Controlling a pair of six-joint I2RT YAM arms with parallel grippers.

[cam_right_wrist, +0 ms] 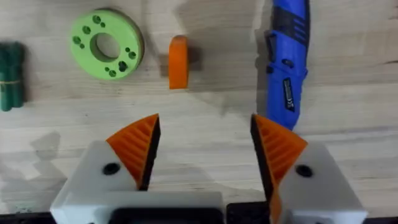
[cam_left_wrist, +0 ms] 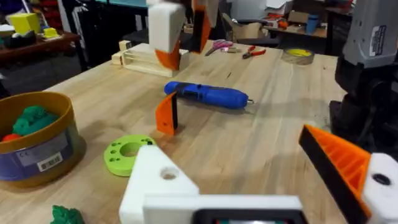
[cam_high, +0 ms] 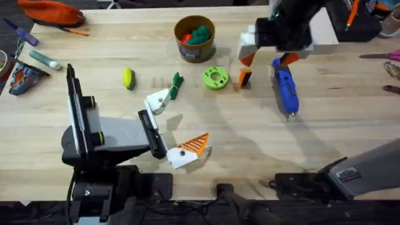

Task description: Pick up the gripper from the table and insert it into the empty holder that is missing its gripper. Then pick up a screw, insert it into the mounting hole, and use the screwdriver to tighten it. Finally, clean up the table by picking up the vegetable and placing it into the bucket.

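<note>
the orange wedge (cam_high: 245, 77) stands on the pale wood table (cam_high: 325, 137); right claw (cam_right_wrist: 205, 155) spread wide above, left claw's state unclear.

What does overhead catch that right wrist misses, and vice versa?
Overhead alone: the mustard-yellow round bucket, a yellow vegetable, and the left gripper, one white finger lacking its orange pad. Right wrist alone: the right gripper up close, open, both ribbed orange pads in place. Shared: the small loose orange wedge, blue pen-shaped screwdriver, green holed disc.
</note>
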